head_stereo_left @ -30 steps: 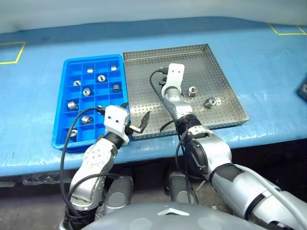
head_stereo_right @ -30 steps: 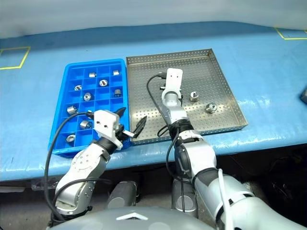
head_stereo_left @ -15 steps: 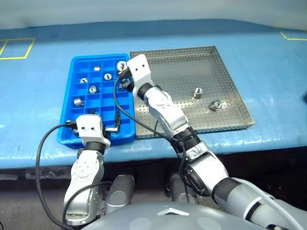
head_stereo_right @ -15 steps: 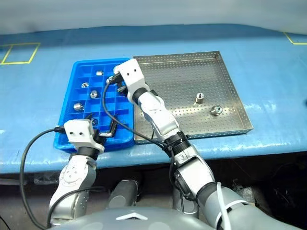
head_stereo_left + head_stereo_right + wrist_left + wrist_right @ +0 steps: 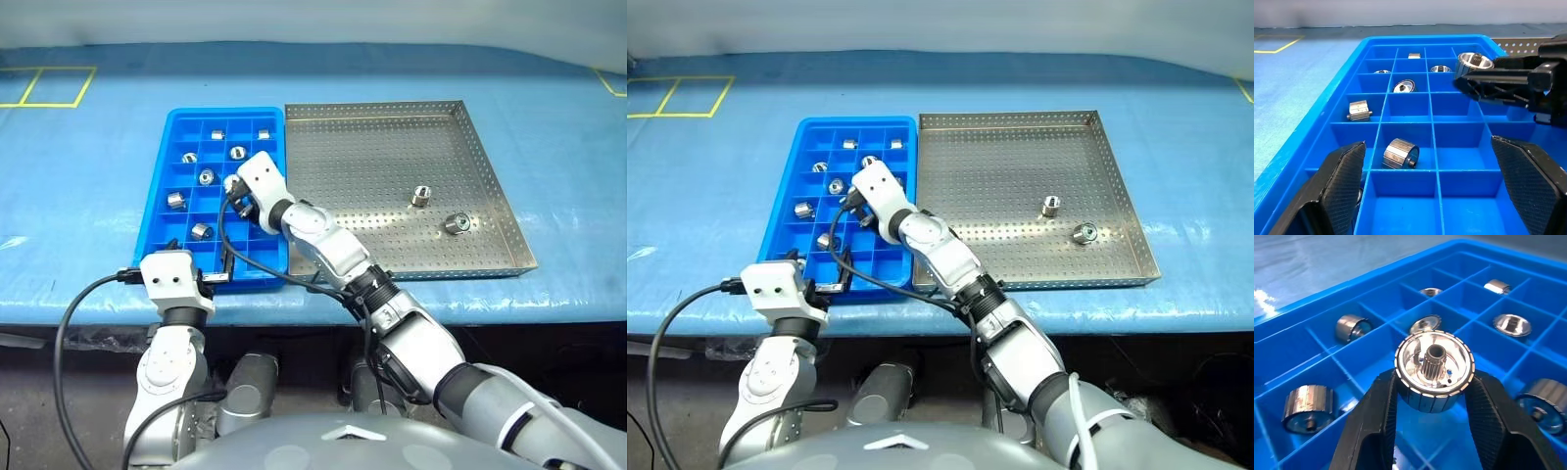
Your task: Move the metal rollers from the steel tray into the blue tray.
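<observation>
Blue sheeting covers the desk (image 5: 88, 196), with yellow tape outlines at its far corners. On it, the blue tray (image 5: 165, 211) is the landmark: the steel tray (image 5: 392, 117) lies right beside it on the robot's right, their long rims touching or very nearly so.

Over the blue tray hovers the right claw (image 5: 1432, 382), reaching in across the rim shared with the steel tray. Its two black fingers (image 5: 1369, 426) are clamped on one of the metal rollers (image 5: 1434, 369), a ribbed silver wheel with a small splined hub facing the wrist camera. It is held above the compartments in the tray's right-hand columns, about midway along the tray, not yet resting in any cell.

Several more rollers sit in the blue tray's cells, one per compartment, mostly in the far and middle rows; one lies on its side (image 5: 1400, 153) in a cell near the left claw. How many there are in total is hard to say, since the right arm covers some cells.

At the near rim of the blue tray, the left claw (image 5: 1437, 188) points level along the tray, its fingers (image 5: 1344, 181) spread wide and holding nothing.

Away from the blue tray, toward the steel tray's far-right side, two rollers rest on the perforated floor: one upright (image 5: 421, 196) and one (image 5: 456, 223) just nearer and to the right of it.
</observation>
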You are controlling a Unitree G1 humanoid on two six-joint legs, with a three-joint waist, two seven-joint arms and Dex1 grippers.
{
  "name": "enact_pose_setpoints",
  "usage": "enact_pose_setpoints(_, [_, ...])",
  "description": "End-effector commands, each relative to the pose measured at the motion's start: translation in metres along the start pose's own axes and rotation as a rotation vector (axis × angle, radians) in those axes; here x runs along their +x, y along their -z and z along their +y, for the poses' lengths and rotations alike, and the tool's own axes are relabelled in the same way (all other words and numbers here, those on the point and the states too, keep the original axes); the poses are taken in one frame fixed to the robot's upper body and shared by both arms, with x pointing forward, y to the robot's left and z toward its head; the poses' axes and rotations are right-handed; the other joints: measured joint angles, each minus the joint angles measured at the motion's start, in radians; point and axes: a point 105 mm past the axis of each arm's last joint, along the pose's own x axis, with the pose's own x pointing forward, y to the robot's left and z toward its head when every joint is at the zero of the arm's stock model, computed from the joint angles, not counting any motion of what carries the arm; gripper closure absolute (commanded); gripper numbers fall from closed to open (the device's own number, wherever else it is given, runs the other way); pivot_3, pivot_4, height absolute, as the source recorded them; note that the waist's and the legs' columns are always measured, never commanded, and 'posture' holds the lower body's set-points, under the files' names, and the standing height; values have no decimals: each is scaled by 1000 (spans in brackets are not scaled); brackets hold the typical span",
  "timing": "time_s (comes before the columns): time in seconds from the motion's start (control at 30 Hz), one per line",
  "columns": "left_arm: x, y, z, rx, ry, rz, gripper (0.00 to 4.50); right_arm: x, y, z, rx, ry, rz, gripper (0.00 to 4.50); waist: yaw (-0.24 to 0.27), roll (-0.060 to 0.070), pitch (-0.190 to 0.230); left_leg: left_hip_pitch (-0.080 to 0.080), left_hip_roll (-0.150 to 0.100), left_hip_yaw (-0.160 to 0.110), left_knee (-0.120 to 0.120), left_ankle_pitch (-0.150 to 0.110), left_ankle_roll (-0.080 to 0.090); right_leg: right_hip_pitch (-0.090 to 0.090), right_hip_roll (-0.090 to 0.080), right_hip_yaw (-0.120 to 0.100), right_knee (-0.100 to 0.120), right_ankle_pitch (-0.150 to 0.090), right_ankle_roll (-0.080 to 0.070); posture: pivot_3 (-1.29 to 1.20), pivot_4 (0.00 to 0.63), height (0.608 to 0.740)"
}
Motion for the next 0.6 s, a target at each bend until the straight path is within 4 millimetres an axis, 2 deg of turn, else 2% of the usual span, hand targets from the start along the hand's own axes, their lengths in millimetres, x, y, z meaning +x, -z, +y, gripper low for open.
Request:
enact_pose_setpoints(0.03, [-1,-14,-4,4,22,-61,0,11,-10,49,122,-111,-44,2825,3,0,0,0,0,0,0,0,0,0,0,0,0,0,0,339,150,740])
enact_pose_setpoints(0.3, [7,-15,-12,-3,78,-64,0,8,-8,13,202,46,-59,183,8,0,-1,1,0,0,1,0,-1,2,0,0,0,0,0,288,150,740])
enact_pose_setpoints(0.33, [8,-15,-13,-3,88,-65,0,7,-10,10,203,58,-66,9,7,0,-1,1,0,0,1,1,-1,2,0,0,0,0,0,277,150,740])
enact_pose_setpoints(0.5, [15,-16,-22,-3,139,-72,0,-7,-17,-17,221,201,-125,9,2,0,-1,0,0,0,1,1,-1,2,0,-1,0,0,0,221,150,740])
enact_pose_setpoints(0.6, [19,-15,-28,-2,177,-71,0,-24,-16,-49,245,384,-157,9,-10,0,-1,0,0,0,1,1,-1,1,0,0,-1,0,0,196,150,740])
